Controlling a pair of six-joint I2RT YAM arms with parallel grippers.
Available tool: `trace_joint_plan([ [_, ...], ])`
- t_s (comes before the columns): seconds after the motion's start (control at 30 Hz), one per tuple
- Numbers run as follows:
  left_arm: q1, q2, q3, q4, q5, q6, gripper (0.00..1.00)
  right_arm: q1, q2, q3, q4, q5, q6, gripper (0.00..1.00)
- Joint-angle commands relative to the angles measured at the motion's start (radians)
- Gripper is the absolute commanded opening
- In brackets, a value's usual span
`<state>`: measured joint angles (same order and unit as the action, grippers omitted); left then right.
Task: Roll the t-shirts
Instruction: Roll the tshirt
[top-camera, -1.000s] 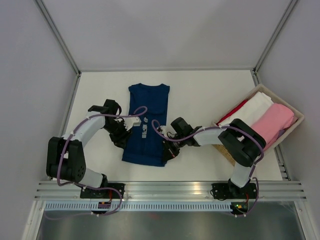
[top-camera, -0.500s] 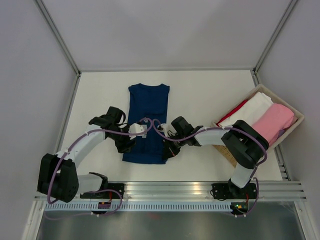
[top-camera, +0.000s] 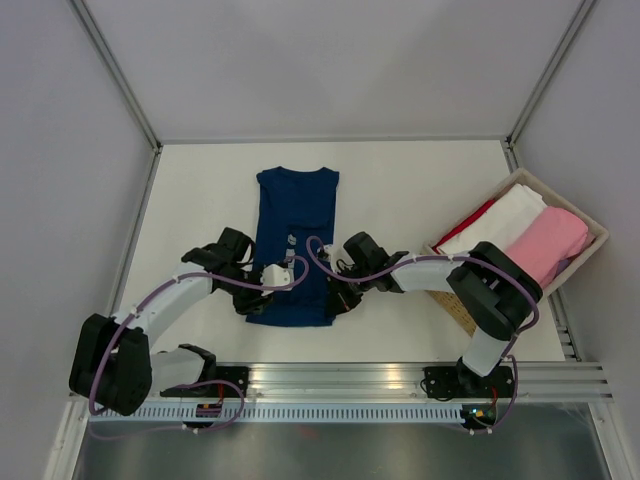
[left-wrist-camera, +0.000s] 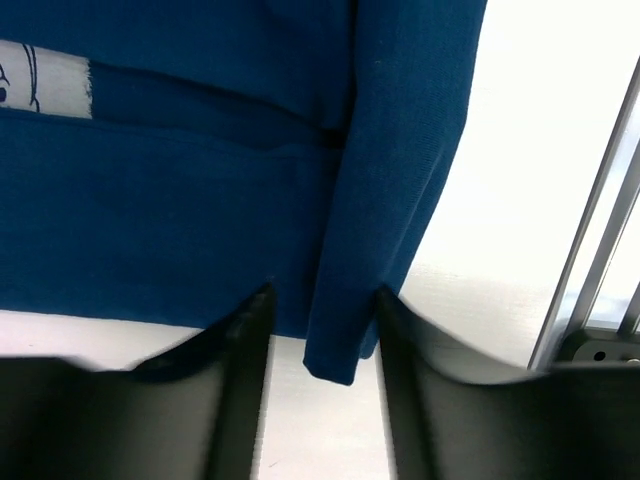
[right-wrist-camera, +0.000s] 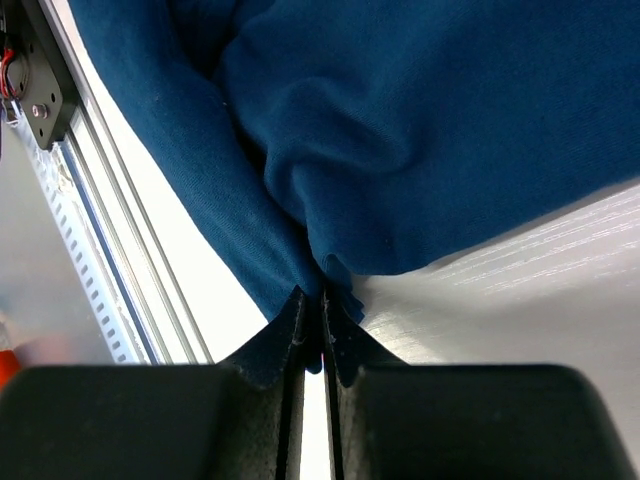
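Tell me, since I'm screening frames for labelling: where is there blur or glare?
Top external: sharp, evenly lit, soft shadows. Left wrist: navy t-shirt crisp, left fingers blurred, table blown out. Right wrist: cloth sharp, right fingers soft, streaky glare on table.

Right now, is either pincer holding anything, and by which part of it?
The right pincer is shut on the navy t-shirt, pinching its near hem corner. The left pincer is open, straddling the opposite corner, gripping nothing.
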<state>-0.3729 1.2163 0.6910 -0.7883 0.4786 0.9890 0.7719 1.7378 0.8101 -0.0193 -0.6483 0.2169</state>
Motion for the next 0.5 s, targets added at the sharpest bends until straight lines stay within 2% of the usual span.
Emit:
trace_joint_plan([
  [0.0, -0.004, -0.014, 0.008, 0.027, 0.058, 0.036, 0.45, -0.002, -0.03, -0.006, 0.01, 0.024, 0.006, 0.14],
  [0.07, -0.004, 0.009, 0.013, 0.04, 0.04, 0.004, 0.32, 0.0, -0.037, -0.011, 0.012, 0.026, -0.002, 0.16],
  [0.1, -0.001, 0.032, 0.012, 0.04, 0.035, 0.0, 0.19, -0.002, -0.043, -0.018, 0.01, 0.035, -0.002, 0.21],
  [0.17, 0.012, 0.045, 0.004, 0.04, 0.046, 0.005, 0.07, -0.002, -0.072, -0.029, 0.01, 0.048, -0.007, 0.29],
  [0.2, 0.02, 0.046, 0.002, 0.041, 0.054, 0.011, 0.03, -0.002, -0.087, -0.046, 0.012, 0.064, -0.01, 0.37],
  [0.27, 0.041, 0.046, -0.001, 0.052, 0.074, 0.01, 0.02, -0.002, -0.15, -0.066, 0.01, 0.072, -0.014, 0.42],
  [0.4, 0.051, 0.046, 0.001, 0.054, 0.101, -0.012, 0.02, 0.004, -0.274, -0.126, 0.051, 0.088, -0.021, 0.58],
  [0.47, 0.051, 0.043, -0.002, 0.052, 0.107, -0.016, 0.02, 0.033, -0.323, -0.147, 0.076, 0.13, -0.024, 0.59],
])
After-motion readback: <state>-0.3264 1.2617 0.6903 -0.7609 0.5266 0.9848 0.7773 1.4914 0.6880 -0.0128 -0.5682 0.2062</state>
